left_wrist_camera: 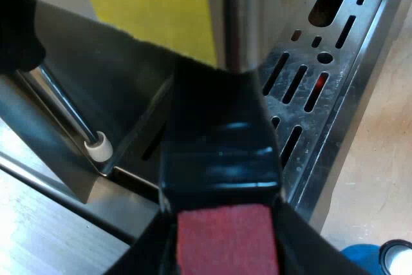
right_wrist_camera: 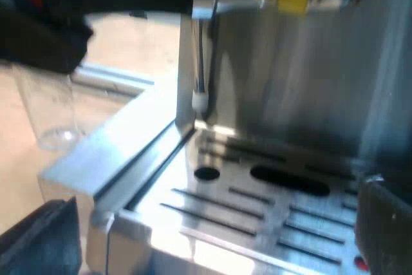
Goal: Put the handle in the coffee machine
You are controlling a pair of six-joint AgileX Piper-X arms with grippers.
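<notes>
Red-ended dark handle [left_wrist_camera: 219, 159] sits clamped in our left gripper [left_wrist_camera: 226, 252], above the drip tray [left_wrist_camera: 322, 75] at the espresso machine [right_wrist_camera: 290, 82] front — insertion step in hand. Right gripper [right_wrist_camera: 212, 236] hangs spread, empty. Next, we judge: seat it upward, then twist to lock.

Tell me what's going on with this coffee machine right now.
The left gripper is clamped on the holder by its dark, red-ended handle, holding it at the front of the espresso machine, above the drip tray. Whether it is locked in cannot be told. The right gripper hangs open by the tray, holding nothing.
</notes>
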